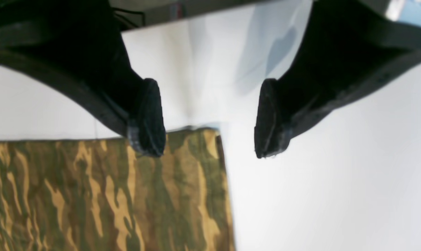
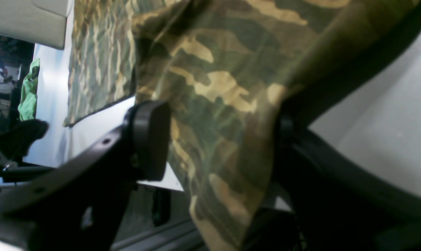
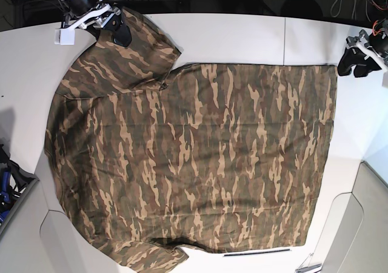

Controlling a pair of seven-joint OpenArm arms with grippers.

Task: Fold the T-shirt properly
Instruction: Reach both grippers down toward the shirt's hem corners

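Your T-shirt [image 3: 194, 158] lies spread on the tabletop [image 3: 242, 36], unfolded; every fold remains. Both arms' jaws are released, gripping nothing.

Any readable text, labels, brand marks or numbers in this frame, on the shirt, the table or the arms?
None can be read in any view.
T-shirt: camouflage pattern only, no print or label showing.
Table: plain white, no marks.
Left tool and right tool: plain black, no lettering visible.
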